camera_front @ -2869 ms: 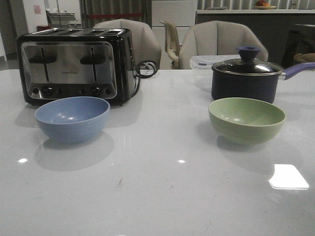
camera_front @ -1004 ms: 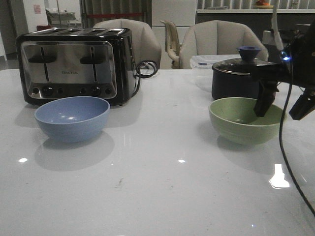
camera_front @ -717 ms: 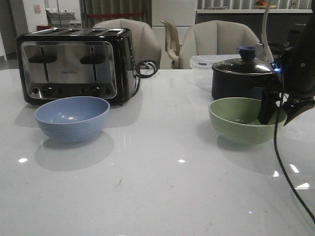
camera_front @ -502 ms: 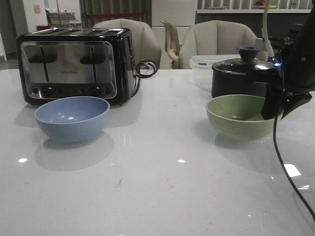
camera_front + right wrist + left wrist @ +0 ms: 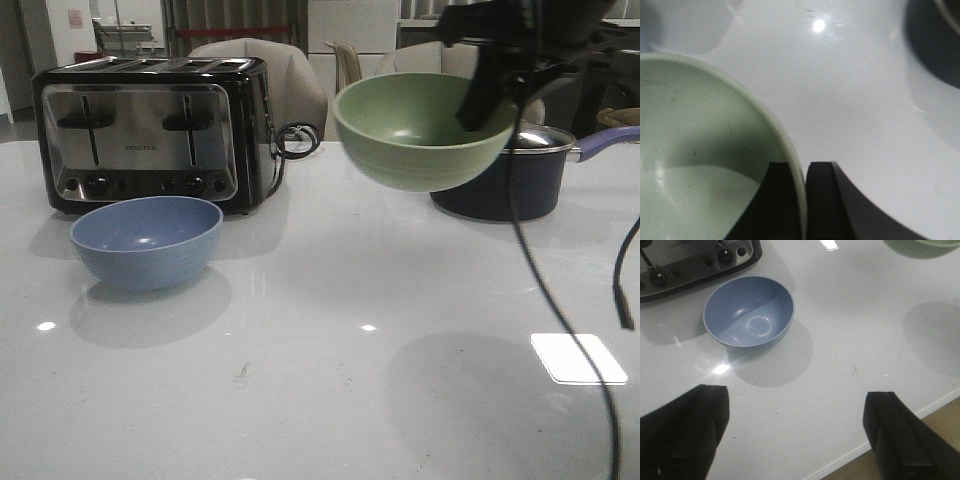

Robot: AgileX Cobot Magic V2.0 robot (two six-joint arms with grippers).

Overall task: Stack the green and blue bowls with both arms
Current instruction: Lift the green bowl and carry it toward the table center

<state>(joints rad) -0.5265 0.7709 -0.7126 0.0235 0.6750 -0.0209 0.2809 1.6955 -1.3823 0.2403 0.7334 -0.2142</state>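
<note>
The pale green bowl (image 5: 420, 128) hangs in the air above the table's middle, tilted a little. My right gripper (image 5: 487, 92) is shut on its right rim, one finger inside and one outside; the right wrist view shows the rim (image 5: 790, 145) pinched between the fingers (image 5: 821, 200). The dusty blue bowl (image 5: 147, 240) sits upright on the table at the left, in front of the toaster; it also shows in the left wrist view (image 5: 748, 311). My left gripper (image 5: 797, 432) is open and empty, above the table's near edge, short of the blue bowl. It is out of the front view.
A black-and-chrome toaster (image 5: 150, 130) stands behind the blue bowl. A dark saucepan (image 5: 500, 170) with a purple handle (image 5: 605, 142) stands at the back right, behind the lifted bowl. A black cable (image 5: 560, 320) hangs from the right arm. Chairs stand beyond the table.
My right gripper came in, closed on the green bowl's right rim, and lifted it off the table, up and to the left. The blue bowl has not moved.
</note>
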